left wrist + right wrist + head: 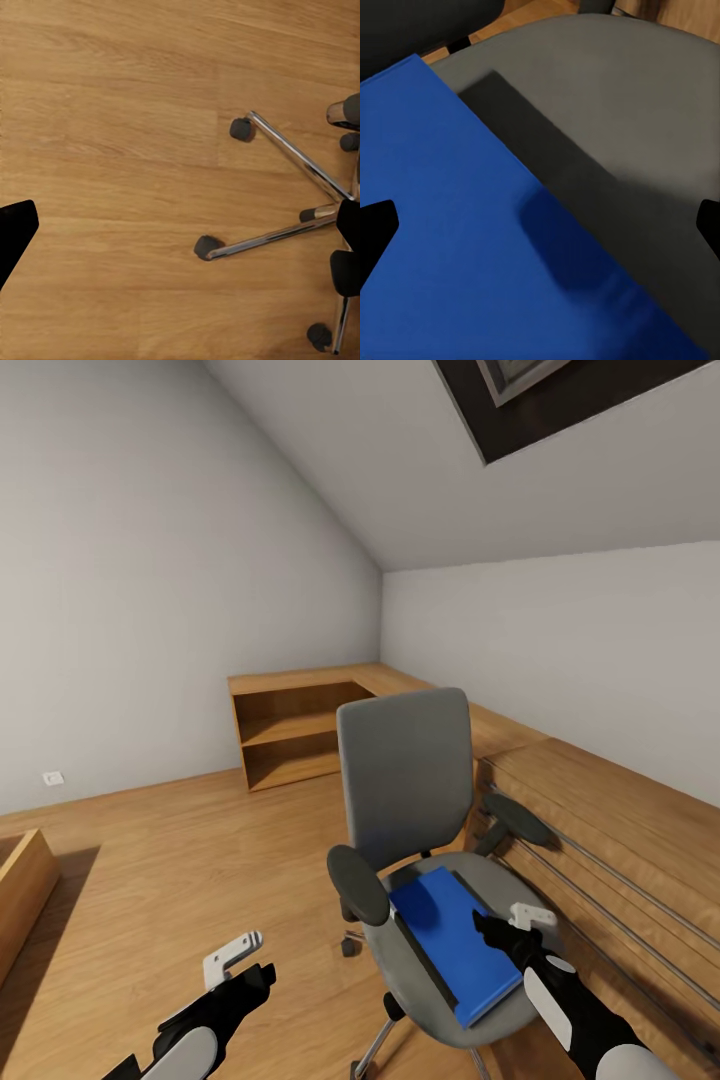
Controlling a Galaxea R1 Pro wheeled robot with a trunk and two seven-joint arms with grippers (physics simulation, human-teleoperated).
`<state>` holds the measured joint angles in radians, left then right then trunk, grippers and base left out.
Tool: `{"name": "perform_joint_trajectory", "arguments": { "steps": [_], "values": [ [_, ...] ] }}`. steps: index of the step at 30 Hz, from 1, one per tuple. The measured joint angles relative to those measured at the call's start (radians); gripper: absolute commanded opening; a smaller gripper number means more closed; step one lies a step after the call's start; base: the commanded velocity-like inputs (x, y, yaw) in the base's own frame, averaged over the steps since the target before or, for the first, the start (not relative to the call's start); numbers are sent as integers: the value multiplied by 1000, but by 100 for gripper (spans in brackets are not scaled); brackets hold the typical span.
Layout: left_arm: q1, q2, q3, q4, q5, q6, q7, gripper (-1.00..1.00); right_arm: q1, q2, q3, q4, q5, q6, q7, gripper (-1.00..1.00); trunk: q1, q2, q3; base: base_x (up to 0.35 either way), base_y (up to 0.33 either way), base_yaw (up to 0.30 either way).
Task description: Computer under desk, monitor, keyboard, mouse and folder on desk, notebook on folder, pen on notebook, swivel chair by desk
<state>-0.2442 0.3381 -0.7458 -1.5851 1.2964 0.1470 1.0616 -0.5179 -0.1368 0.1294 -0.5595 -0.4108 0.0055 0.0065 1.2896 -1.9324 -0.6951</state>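
Head view: grey chair (pixel 410 780) on the wood floor, back upright, black armrests either side, blue folder (pixel 455 940) flat on the seat with a black edge toward the left arm. Right gripper (pixel 512 925) poised just above the folder's near right part, fingers apart, nothing held. Left gripper (pixel 240 958) off to the side over bare floor (pixel 150 880), well apart from the chair; cannot tell whether spread or closed from here. Low wooden shelf (pixel 290 730) against the far wall, sloped grey walls above. Left wrist view: floor boards, chrome chair base (pixel 300 195) with dark castors, one dark fingertip (pixel 15 232) at the edge, its partner at the opposite edge, so likely spread, empty. Right wrist view: folder (pixel 472 247) wide and bright blue, smooth and flat, lying on the grey seat (pixel 622 112), a soft shadow across it; fingertips at both edges, wide apart. Step in hand, probably: picking up the folder. Next move likely calls for lowering to an edge, since a flat lie offers no grip from above.
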Motion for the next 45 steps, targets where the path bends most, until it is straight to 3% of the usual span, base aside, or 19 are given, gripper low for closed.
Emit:
{"name": "perform_joint_trajectory", "arguments": {
  "steps": [28,39,45],
  "values": [
    [0,-1,2,0,-1,0,6,100,0,1,3,2,-1,31,0,100,0,0,0,0,0,0],
    [0,-4,4,0,0,0,8,100,-1,2,3,1,-1,61,1,100,42,-77,-34,0,0,0],
    [0,-4,4,0,1,0,7,100,-1,2,2,1,0,63,1,100,42,-77,-34,0,0,0]
  ]
}}
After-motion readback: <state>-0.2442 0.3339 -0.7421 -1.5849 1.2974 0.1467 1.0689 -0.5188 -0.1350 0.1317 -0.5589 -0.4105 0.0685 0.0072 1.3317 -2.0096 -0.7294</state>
